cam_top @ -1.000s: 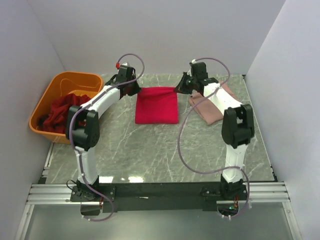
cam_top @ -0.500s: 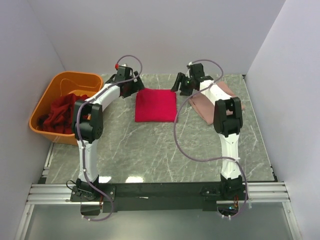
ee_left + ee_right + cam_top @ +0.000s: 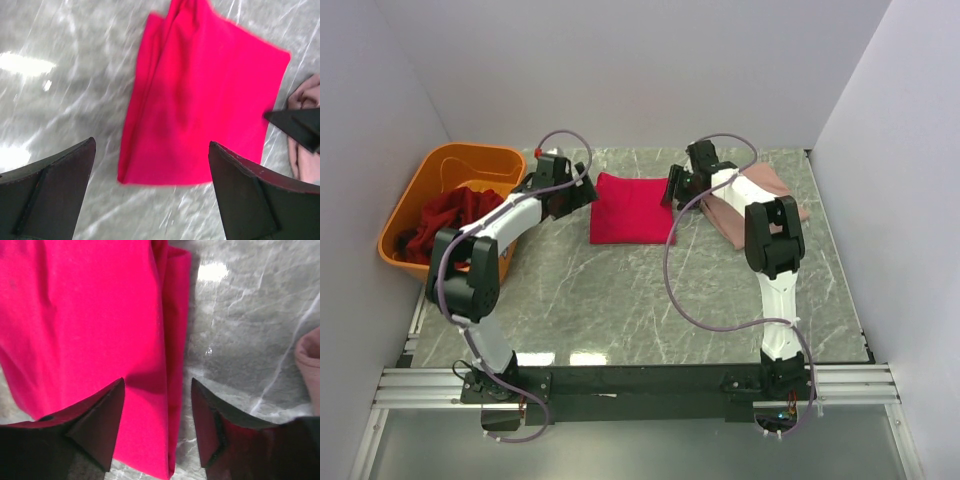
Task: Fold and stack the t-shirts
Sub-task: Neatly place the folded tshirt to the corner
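A bright crimson-pink t-shirt (image 3: 633,208) lies folded in a flat rectangle at the middle back of the table. My left gripper (image 3: 582,190) hovers open at its left edge, and in the left wrist view the jaws (image 3: 151,144) stand wide with the shirt (image 3: 200,100) beyond them. My right gripper (image 3: 672,190) is open over the right folded edge (image 3: 172,365), jaws (image 3: 157,381) apart on either side of it. A pale salmon-pink t-shirt (image 3: 775,182) lies to the right, partly under the right arm. Dark maroon-red t-shirts (image 3: 445,215) fill the tub.
The orange plastic tub (image 3: 470,152) stands at the far left beside the wall. White walls close in the back and both sides. Grey marble tabletop (image 3: 640,300) spreads in front of the shirts. The salmon shirt's edge (image 3: 307,360) shows right of my right jaws.
Both grippers opened and let go of the crimson shirt's far corners. They have drawn back a little toward me, and the shirt lies flat.
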`<state>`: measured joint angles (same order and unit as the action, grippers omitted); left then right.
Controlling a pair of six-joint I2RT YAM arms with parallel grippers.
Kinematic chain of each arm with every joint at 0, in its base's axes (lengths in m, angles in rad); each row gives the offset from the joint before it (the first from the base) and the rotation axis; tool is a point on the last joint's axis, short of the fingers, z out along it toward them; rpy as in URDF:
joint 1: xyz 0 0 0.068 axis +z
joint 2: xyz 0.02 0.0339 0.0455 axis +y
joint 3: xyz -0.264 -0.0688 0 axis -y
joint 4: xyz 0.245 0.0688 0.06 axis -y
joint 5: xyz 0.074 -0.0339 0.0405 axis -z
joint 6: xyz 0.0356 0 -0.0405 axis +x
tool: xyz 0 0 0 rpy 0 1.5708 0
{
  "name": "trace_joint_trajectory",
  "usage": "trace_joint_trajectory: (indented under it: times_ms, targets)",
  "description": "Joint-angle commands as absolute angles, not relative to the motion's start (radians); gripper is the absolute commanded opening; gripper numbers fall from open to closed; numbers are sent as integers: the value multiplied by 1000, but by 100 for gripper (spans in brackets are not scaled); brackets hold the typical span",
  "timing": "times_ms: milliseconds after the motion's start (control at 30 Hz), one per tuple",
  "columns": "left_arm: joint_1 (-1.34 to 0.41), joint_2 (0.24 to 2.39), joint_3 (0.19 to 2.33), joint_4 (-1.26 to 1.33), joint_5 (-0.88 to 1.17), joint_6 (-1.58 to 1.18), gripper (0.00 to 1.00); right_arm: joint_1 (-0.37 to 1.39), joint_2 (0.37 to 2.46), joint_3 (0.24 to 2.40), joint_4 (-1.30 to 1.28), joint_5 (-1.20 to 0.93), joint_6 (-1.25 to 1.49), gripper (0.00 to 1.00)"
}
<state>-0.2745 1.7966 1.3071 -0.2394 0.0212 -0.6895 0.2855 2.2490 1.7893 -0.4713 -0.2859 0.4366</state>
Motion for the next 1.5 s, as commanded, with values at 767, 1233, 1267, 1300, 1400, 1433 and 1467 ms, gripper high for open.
trace_joint_trajectory:
  times_ms: [767,1233,1267,1300,1400,1433,1467]
  targets:
    - [-278,1447,1051,-273,-195,-729,99,419,2166,1872,-606,99,39,0]
    - [-276,1382,1023,-276,-213,-709,99,417,1878,1551,-451,431,-276,0]
    - [-278,1378,1022,-275,-215,-710,99,416,1868,1542,-442,439,-290,0]
    - [-276,1376,1020,-276,-219,-709,99,417,1861,1522,-430,449,-320,0]
    - [-276,1371,1022,-276,-229,-706,99,414,1822,1471,-361,480,-395,0]
    - [-276,1371,1020,-279,-232,-706,99,411,1804,1465,-351,476,-412,0]
    - [-276,1371,1022,-278,-233,-706,99,411,1795,1459,-338,474,-429,0]
